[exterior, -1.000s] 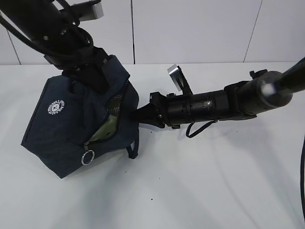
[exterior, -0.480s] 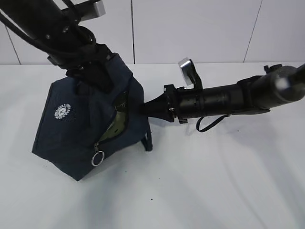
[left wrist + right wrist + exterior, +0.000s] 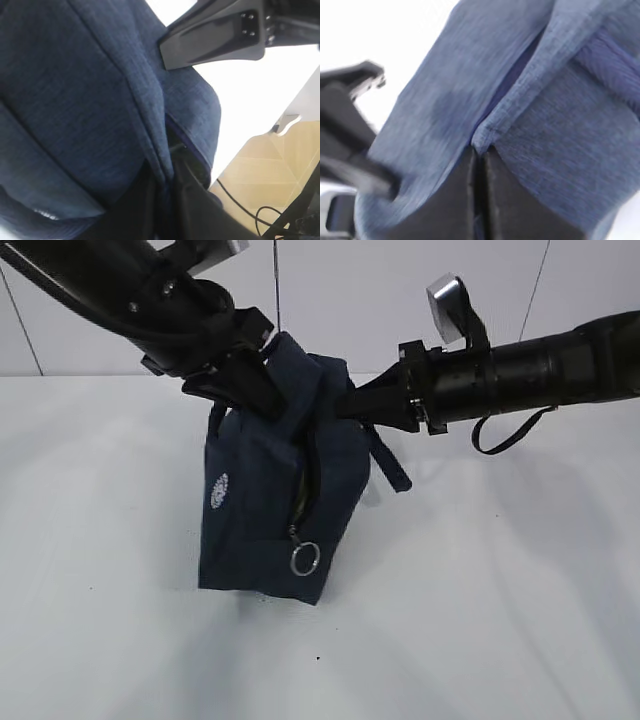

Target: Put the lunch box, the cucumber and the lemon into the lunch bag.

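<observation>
white table (image 3: pixel 480 620) in front of a plain white panelled wall, nothing else lying on it that i can see.

biggest thing is the lunch bag (image 3: pixel 270 510), dark navy fabric, standing upright near the table's middle-left, bottom on or just above the surface, can't tell which. both my arms pinch its top edge: my left gripper (image 3: pixel 262 390) is clamped shut on the fabric at the bag's upper left, my right gripper (image 3: pixel 345 405) is clamped shut on fabric at the upper right. wrist views confirm it, jaws pressed together with a fold of navy cloth squeezed between them.

step, my guess: packing looks done and i'm standing the bag up or lifting it by the top. lunch box, cucumber and lemon are nowhere on the table, so probably inside; a sliver of pale green shows in the side zipper gap (image 3: pixel 305 485), likely the box lid. next move calls for setting the bag steady and letting go on both sides without tipping it.

small stuff: a loop handle (image 3: pixel 390 465) hangs at the right, white round logo (image 3: pixel 219 490) on the side face, silver ring pull (image 3: pixel 305 559) dangles low on the half-open zipper.
</observation>
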You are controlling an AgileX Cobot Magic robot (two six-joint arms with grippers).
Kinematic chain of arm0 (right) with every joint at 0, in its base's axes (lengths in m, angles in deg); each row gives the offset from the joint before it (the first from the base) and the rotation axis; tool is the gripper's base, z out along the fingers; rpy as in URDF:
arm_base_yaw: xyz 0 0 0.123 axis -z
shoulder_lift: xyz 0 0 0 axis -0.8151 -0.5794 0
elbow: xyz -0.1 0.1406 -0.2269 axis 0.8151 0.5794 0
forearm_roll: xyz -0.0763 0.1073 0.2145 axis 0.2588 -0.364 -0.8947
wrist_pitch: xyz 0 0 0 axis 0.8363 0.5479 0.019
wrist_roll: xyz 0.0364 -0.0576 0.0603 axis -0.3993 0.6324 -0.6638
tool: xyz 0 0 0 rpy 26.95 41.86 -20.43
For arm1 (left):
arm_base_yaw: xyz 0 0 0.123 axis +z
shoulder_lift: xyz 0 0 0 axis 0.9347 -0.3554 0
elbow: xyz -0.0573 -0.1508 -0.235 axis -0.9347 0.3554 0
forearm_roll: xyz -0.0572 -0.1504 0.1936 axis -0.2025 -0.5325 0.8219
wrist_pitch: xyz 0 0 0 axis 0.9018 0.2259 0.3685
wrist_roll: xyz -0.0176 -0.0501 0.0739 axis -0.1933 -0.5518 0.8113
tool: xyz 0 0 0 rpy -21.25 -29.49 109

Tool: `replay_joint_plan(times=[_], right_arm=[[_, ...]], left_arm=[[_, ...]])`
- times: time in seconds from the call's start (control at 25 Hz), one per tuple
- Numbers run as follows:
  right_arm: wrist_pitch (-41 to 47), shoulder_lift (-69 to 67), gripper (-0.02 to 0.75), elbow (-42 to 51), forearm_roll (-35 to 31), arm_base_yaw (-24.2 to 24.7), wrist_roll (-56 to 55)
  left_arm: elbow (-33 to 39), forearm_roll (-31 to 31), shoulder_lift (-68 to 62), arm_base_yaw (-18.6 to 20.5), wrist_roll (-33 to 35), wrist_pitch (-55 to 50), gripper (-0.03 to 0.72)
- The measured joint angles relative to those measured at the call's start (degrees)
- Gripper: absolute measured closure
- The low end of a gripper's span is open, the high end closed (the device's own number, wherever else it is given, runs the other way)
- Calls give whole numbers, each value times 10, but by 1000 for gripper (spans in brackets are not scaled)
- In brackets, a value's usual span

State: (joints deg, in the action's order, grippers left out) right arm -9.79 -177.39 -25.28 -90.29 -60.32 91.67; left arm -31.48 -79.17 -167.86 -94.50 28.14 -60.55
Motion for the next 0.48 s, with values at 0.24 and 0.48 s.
replay_joint_plan(times=[0.24,0.48], right_arm=[[1,53,738,0,60,0,-60],[-1,94,738,0,140,0,-101]], left_arm=[[0,-45,0,-22,0,5,674],[0,-68,-1,-24,0,17,674]])
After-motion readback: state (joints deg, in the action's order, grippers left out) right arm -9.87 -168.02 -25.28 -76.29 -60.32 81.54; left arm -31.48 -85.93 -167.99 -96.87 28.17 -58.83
